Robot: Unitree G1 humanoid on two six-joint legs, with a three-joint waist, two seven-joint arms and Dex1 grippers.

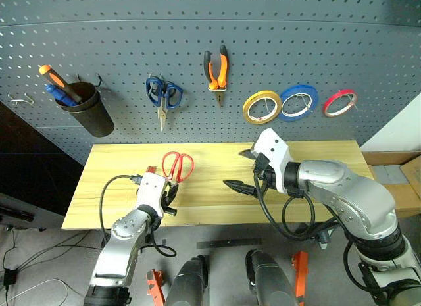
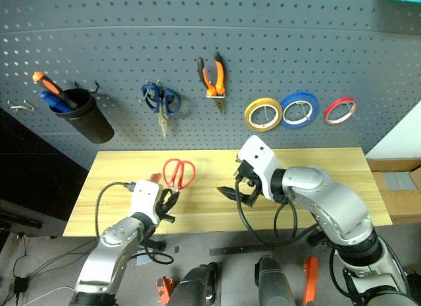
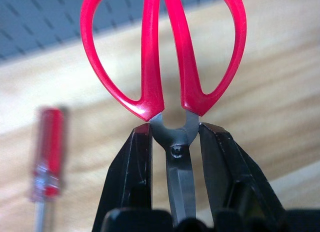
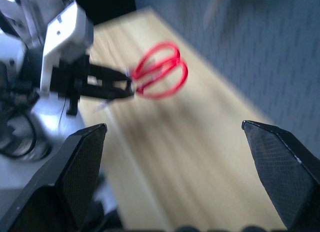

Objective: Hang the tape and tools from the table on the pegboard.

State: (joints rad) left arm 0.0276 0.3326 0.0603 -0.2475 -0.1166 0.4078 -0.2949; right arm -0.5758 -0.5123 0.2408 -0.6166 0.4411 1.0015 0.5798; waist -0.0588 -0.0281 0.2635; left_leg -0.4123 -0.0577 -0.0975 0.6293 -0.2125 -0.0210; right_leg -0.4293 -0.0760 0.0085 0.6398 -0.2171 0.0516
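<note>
My left gripper [image 1: 170, 195] is shut on the red-looped scissors [image 1: 177, 166], held just above the left part of the table [image 1: 316, 156]. In the left wrist view its fingers [image 3: 135, 167] clamp the scissors [image 3: 165, 52] at the pivot, loops pointing away. The red-handled screwdriver [image 3: 47, 152] lies on the wood beside them. My right gripper [image 1: 235, 168] hovers open and empty over the table's middle. On the pegboard [image 1: 329, 43] hang the yellow tape [image 1: 262, 106] and the orange-and-black pliers [image 1: 217, 69].
Also on the pegboard are a black cup [image 1: 89, 112] holding an orange-handled screwdriver, blue-looped scissors [image 1: 163, 94], a blue tape ring [image 1: 298, 101] and a red tape ring [image 1: 339, 102]. A bare metal hook [image 1: 20, 100] sits at the far left. Cardboard boxes [image 1: 395, 174] stand to the right.
</note>
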